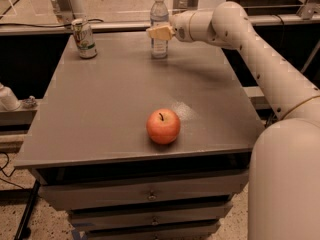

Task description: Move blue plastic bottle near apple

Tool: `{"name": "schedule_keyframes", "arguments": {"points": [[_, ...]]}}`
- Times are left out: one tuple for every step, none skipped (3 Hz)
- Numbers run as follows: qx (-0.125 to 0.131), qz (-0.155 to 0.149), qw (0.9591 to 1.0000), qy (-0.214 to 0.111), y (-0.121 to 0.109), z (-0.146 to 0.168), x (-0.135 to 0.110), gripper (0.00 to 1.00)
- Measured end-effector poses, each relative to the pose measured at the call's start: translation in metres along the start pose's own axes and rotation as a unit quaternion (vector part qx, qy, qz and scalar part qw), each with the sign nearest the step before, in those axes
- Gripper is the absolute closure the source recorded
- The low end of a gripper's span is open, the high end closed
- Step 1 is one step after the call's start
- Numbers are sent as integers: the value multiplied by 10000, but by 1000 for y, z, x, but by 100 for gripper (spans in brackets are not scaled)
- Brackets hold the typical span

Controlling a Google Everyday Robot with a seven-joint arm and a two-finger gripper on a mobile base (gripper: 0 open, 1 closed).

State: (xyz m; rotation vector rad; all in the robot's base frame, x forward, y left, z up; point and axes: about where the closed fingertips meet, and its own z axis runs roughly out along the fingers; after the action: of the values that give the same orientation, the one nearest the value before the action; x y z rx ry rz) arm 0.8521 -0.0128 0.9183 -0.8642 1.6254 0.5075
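Obs., camera view. We take the apple [163,126] as our reference for all places.

- Apple: red-orange, dark stem up. It sits on the grey table [110,94] close to the near edge and touches nothing.
- Blue plastic bottle [159,15]: stands upright almost straight behind the apple, well apart from it, near the table's far edge. White cap on, pale label around the middle.
- Gripper [158,32]: well behind the apple, raised off the tabletop at the bottle's label height. Its tan tip lies across the front of the label and hides part of it. The tip looks to be against the bottle, but we cannot confirm contact. We cannot tell whether the gripper is open, closed, or clamped on the bottle.
- Arm [260,59]: white. It comes in from right of the apple and stretches back and leftward to the bottle.
- Green-and-white drink can [84,38]: upright, behind and well to the left of the apple, about as far back as the bottle and apart from it.
- Drawers [150,196]: stacked below the tabletop, directly under the apple's edge of the table.
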Motion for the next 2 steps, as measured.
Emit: {"name": "schedule_keyframes", "arguments": {"points": [[-33, 46, 9999, -159, 5, -12, -5, 65], [-171, 24, 9993, -342, 23, -38, -21, 88]]}}
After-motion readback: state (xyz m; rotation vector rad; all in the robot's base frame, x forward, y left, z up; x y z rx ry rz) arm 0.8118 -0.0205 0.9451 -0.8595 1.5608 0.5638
